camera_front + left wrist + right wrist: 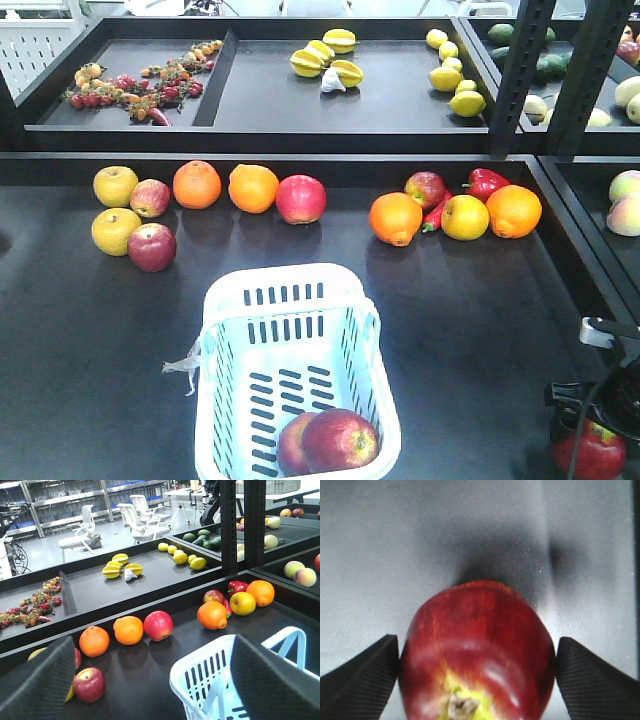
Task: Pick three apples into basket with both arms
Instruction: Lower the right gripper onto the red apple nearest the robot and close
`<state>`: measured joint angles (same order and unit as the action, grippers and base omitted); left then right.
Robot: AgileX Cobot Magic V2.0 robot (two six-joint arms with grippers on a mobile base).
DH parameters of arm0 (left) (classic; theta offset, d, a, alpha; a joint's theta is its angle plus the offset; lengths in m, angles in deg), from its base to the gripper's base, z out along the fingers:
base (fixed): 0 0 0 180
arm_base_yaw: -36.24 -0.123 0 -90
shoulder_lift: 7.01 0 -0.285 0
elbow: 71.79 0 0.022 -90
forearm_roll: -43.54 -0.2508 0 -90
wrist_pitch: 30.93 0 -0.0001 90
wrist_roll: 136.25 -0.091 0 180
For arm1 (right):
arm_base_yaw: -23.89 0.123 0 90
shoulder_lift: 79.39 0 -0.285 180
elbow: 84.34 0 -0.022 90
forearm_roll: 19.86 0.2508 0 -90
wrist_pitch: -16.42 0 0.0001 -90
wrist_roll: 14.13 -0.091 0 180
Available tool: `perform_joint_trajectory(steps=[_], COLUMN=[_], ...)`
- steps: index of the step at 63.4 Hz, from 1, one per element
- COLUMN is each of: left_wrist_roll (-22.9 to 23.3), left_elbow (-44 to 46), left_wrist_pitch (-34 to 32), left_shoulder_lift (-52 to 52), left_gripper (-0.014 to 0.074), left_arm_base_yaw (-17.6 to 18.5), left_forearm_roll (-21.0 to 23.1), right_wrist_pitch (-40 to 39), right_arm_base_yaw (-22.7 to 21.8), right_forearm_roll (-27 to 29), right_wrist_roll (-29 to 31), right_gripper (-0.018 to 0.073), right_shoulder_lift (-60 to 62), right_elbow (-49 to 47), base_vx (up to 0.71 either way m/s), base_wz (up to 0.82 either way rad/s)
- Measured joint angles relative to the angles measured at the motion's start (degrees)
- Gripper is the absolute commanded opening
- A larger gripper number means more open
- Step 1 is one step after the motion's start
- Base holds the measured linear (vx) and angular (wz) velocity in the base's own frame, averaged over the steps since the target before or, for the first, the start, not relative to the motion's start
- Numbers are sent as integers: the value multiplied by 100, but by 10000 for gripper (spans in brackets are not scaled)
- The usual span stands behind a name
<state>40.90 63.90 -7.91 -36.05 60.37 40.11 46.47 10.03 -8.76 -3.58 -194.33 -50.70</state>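
Observation:
The pale basket (290, 285) stands at the front middle of the black table and holds two dark-red apples (340, 440). My right gripper (477, 645) is open around a third dark-red apple (475, 650), stem end toward the camera, with both pads at its sides. In the front view that apple (592, 452) rests on the table under the right gripper (595, 425) at the bottom right, right of the basket. My left gripper (152, 645) is open and empty, out of the front view. Another dark-red apple (152, 247) lies on the table at the left.
Along the back of the table lie yellow apples (116, 186), oranges (197, 184), a pink-red apple (301, 199), a red pepper (485, 183) and a further orange (396, 218). A raised tray (260, 110) with starfruit and lemons sits behind. A black post (520, 70) rises at the right.

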Motion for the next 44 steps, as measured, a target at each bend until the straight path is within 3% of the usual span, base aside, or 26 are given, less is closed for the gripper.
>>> perform_joint_trajectory(steps=[14,33,44], left_wrist_roll=[0,0,0], left_elbow=[0,0,0], left_wrist_pitch=[0,0,0], left_shoulder_lift=[0,0,0], left_gripper=[593,593,593], left_arm_base_yaw=[0,0,0], left_forearm_roll=[0,0,0], right_wrist_pitch=[0,5,24], right_arm_base_yaw=[0,0,0], right_forearm_roll=[23,23,23], right_wrist_roll=[-40,-66,-103], right_gripper=[563,393,368], right_shoulder_lift=[-82,-87,-87], right_elbow=[-21,-27,-27], base_vx=[0,0,0], base_wz=[0,0,0])
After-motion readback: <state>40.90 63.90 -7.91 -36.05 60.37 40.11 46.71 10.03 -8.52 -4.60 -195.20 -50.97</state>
